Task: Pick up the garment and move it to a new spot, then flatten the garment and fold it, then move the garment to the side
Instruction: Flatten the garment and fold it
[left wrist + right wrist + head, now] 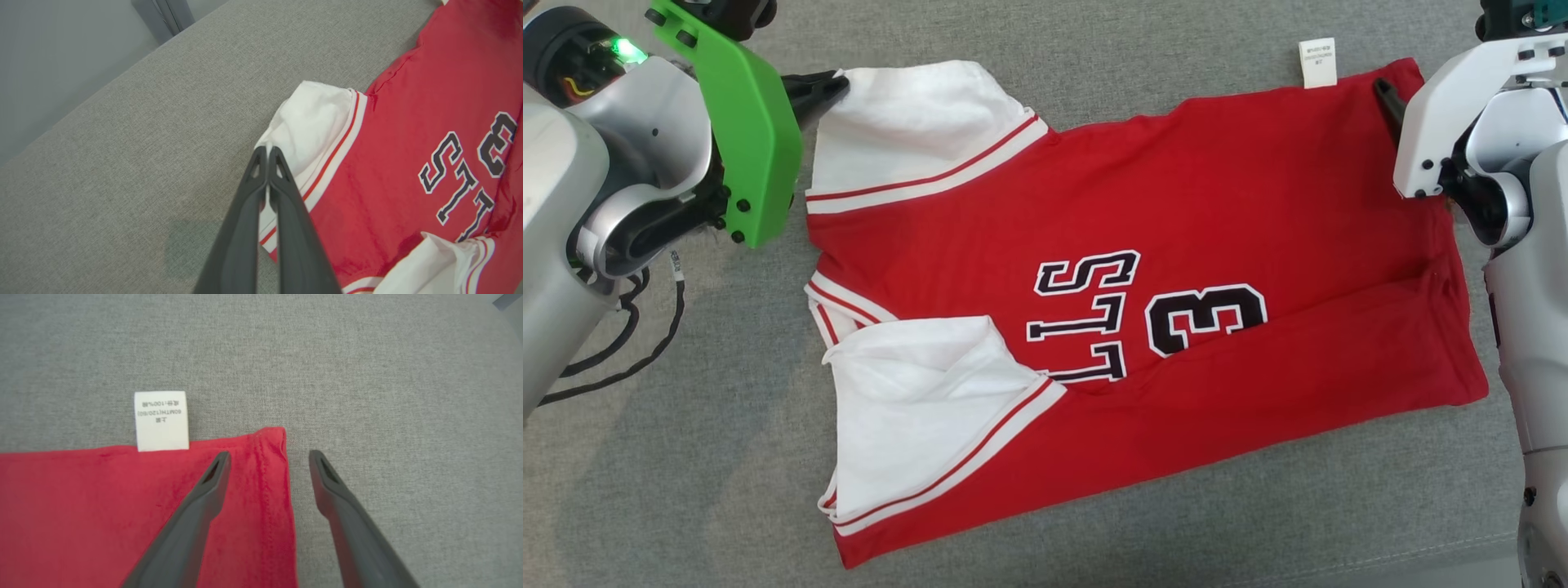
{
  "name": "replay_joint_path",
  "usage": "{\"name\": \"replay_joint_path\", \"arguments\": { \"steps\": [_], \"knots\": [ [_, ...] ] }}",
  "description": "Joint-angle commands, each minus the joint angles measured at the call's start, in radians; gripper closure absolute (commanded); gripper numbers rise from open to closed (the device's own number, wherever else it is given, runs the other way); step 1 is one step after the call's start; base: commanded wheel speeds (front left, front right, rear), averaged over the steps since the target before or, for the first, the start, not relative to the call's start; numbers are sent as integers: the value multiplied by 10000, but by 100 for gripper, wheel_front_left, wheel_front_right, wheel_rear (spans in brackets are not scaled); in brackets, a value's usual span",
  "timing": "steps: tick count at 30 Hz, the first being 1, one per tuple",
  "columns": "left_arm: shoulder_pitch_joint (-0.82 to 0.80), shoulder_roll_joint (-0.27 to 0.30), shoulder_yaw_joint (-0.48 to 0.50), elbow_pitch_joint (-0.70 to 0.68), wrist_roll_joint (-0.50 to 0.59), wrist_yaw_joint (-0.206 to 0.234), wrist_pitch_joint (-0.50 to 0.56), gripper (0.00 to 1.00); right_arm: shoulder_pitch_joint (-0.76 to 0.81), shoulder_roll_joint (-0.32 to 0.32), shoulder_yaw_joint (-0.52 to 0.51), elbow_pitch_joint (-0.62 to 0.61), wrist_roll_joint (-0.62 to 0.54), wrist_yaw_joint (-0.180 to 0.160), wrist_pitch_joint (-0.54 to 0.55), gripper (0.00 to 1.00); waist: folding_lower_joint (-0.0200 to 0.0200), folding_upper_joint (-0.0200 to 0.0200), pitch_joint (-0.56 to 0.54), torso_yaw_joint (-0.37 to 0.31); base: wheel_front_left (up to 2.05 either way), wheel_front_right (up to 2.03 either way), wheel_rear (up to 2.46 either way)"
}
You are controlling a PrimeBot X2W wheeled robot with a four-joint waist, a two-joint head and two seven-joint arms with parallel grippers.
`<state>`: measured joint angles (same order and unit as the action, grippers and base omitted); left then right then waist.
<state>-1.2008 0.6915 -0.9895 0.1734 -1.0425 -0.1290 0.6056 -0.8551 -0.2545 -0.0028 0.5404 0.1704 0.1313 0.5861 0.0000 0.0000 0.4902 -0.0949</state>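
Your left hand is pinched fully shut on the outer edge of one white sleeve. A sliver of white cloth shows between its fingertips. Judged purpose: to anchor the shoulder end so the cloth can be tensioned for flattening.

Your right hand is spread wide and holds nothing. It straddles the hem corner, one finger above red cloth and the other above bare worktop. Judged purpose: it is set to close on that corner so you can pull both ends taut together.

The garment lies spread between your two hands. The care label pokes out past the side seam, near the right hand's cloth-side finger.

Hard to make out:
- You cannot tell how deep the left pinch reaches.
- You cannot tell whether the right fingertips touch the cloth or hover over it.
- The lettering is partly covered by the second sleeve and a fold.
- In the head view, the wrist housing hides most of the right hand.
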Motion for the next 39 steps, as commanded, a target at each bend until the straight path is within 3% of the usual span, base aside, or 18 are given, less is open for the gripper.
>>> {"name": "replay_joint_path", "arguments": {
  "steps": [1,9,13,17,18,23,30,39],
  "knots": [
    [-93,28,-31,-2,-14,-20,-50,100,-194,29,25,71,-16,-12,-73,11,0,0,45,52,0,0,0],
    [-188,-31,-203,54,-142,-20,-135,100,-429,12,151,489,60,-12,-226,51,0,0,92,188,0,0,0],
    [-228,-41,-269,99,-206,-20,-195,100,-539,-49,183,608,41,-12,-241,60,0,0,95,229,0,0,0],
    [-223,-57,-353,126,-243,-20,-265,100,-582,-134,192,726,-30,-12,-305,77,0,0,105,273,0,0,0],
    [-239,-52,-374,122,-247,-20,-289,100,-604,-166,203,744,-50,-12,-342,100,0,0,111,282,0,0,0],
    [-489,2,-385,20,150,-20,-978,100,-785,-208,16,788,92,-12,-639,100,0,0,115,319,0,0,0],
    [-870,-220,-204,385,862,-19,-3129,100,-988,-158,-467,628,595,-14,-1130,100,0,0,46,352,0,0,0],
    [-780,-163,172,592,672,-7,-4713,100,-452,-438,-870,29,1437,-12,-1703,100,0,0,-141,497,0,0,0]
  ]
}}
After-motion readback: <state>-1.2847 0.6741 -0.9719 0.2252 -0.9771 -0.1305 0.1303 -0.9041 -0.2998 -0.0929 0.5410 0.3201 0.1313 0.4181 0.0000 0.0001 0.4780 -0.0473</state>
